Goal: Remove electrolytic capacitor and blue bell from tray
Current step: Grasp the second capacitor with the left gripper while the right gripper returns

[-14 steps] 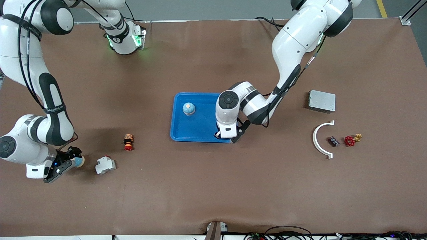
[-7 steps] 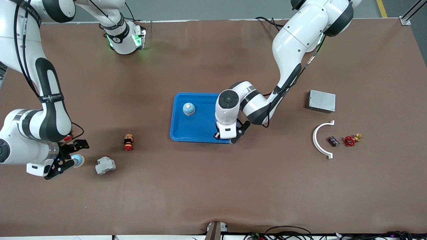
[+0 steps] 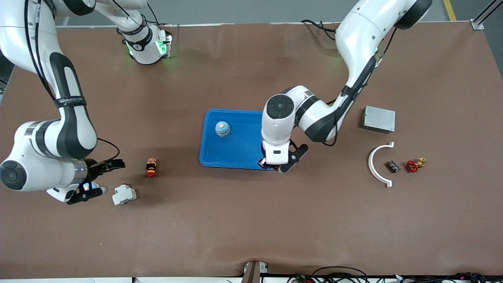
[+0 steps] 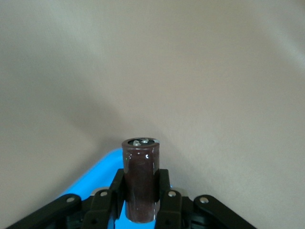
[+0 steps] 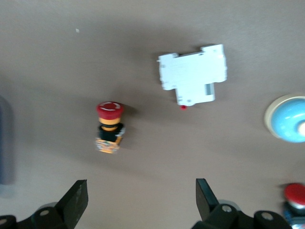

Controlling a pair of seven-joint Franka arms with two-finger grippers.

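The capacitor [image 4: 140, 179] sat clamped level in the left gripper [image 3: 279, 164], over the tray's [image 3: 235, 155] front corner. The blue bell [image 3: 222, 128] stood inside the tray. The right gripper [image 3: 96, 179] was moving, released. A thin grip might let the capacitor slip.

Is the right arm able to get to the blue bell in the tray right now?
Probably yes: the right gripper is open and empty, and the blue bell stands uncovered in the tray. The left gripper, holding the capacitor, sits at another corner.

High front camera overlooks all; wrist cameras look down close
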